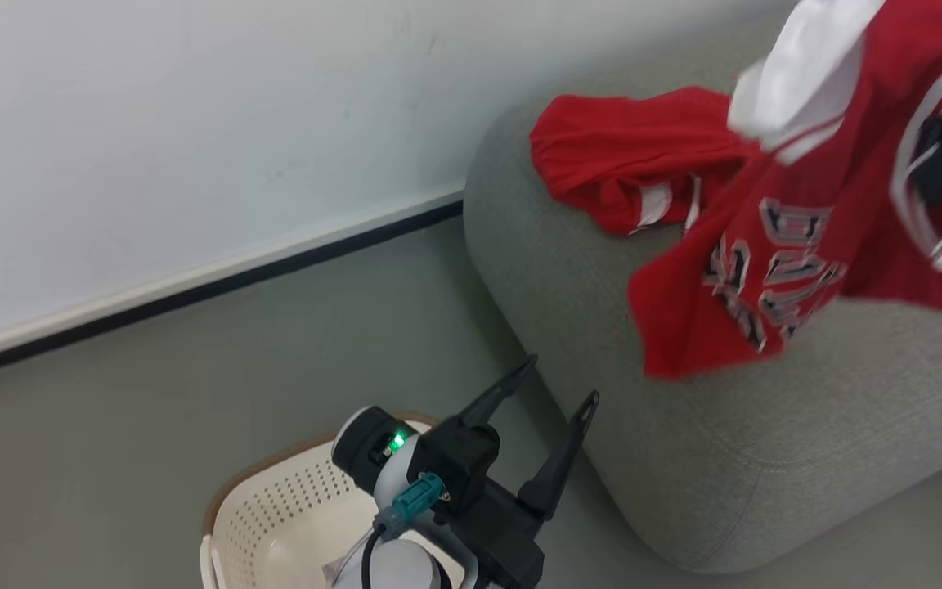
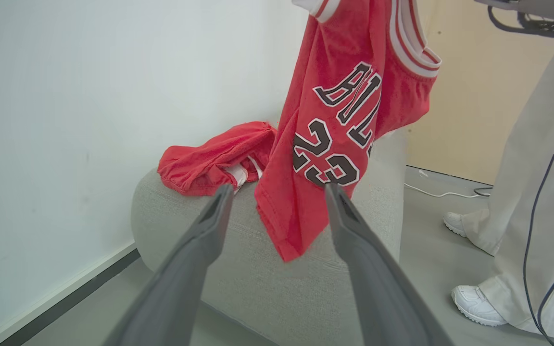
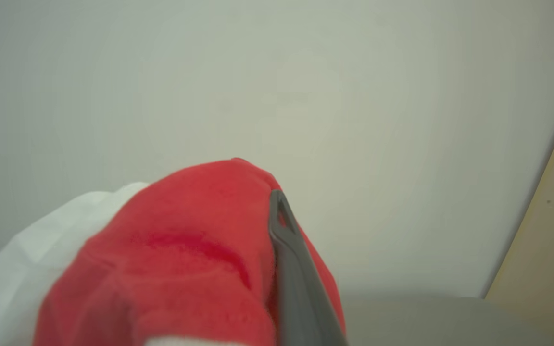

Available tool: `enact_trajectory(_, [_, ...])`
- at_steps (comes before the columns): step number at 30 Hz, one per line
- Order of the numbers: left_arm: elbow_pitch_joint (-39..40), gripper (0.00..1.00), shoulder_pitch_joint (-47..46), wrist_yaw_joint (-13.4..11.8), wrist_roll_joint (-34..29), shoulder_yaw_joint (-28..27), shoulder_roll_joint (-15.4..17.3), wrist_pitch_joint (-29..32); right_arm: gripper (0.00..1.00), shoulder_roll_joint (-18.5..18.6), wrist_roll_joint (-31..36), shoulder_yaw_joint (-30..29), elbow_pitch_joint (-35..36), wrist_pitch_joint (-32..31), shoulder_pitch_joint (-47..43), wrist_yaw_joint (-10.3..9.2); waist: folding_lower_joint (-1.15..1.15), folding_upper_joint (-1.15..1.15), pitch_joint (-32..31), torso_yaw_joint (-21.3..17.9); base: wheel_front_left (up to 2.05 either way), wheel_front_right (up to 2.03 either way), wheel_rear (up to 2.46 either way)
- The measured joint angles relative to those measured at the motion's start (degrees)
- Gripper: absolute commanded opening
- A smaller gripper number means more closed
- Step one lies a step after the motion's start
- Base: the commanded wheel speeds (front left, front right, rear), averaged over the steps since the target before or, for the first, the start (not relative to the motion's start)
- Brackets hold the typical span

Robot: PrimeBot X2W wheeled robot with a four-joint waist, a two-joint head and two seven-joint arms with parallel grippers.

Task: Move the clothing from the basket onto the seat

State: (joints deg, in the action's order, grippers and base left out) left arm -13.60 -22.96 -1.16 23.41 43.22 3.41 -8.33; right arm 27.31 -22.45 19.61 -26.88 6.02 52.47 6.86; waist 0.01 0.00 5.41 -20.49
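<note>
Read the jersey (image 2: 334, 120) first. In your left wrist view it shows a dark, white-edged "23", and above it "BUL", with the rest of the word lost in a fold. In the head view the same lettering is crumpled and unreadable.

The jersey is soft red knit with white-striped armhole trim. It hangs at 2 o'clock in the head view from your right gripper (image 3: 277, 211), whose jaws are pinched together on a bunch of the red cloth. White fabric (image 1: 806, 65) is bunched beside that grip. You cannot tell whether the hem touches the sofa (image 1: 765, 458).

The red shorts (image 1: 626, 164), with white stripe trim, lie rumpled on the sofa's rounded top corner at 1 o'clock. The sofa is light-grey woven upholstery with soft, rounded edges.

At 7 o'clock sits the basket (image 1: 275, 507), cream perforated plastic with a brown rim. Your left arm covers much of its inside, so its contents cannot be told. Your left gripper (image 1: 562, 378) hangs over the basket's 2 o'clock corner with its fingers spread wide, holding nothing.

In the left wrist view, a person's pale trousers (image 2: 546, 192) and white shoes (image 2: 474, 302) stand at 4 o'clock.
</note>
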Motion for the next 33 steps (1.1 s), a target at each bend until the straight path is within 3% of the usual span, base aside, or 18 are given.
enact_trajectory(4, [1.93, 1.0, -1.67, -0.92, -0.65, -0.49, -0.01, 0.3, 0.0, 1.21, -1.99, -2.04, -3.36, -1.49, 7.53, 0.11, 0.0, 0.0, 2.83, 1.97, 0.0, 0.0, 0.0])
enact_trajectory(19, [7.92, 1.0, -7.87, -1.87, -4.17, -1.67, 1.83, 2.29, 0.0, 11.85, 0.71, -5.14, -15.32, -3.39, 30.2, 0.21, 0.01, 0.01, 14.7, 9.75, 0.0, 0.0, 0.0])
enact_trajectory(33, [11.37, 1.0, -8.47, -2.38, -6.69, -1.74, 4.07, 4.3, 0.0, 10.7, 3.3, -1.91, -27.14, -1.9, 30.43, 0.22, 0.01, 0.01, 23.3, 13.65, 0.0, 0.0, 0.0])
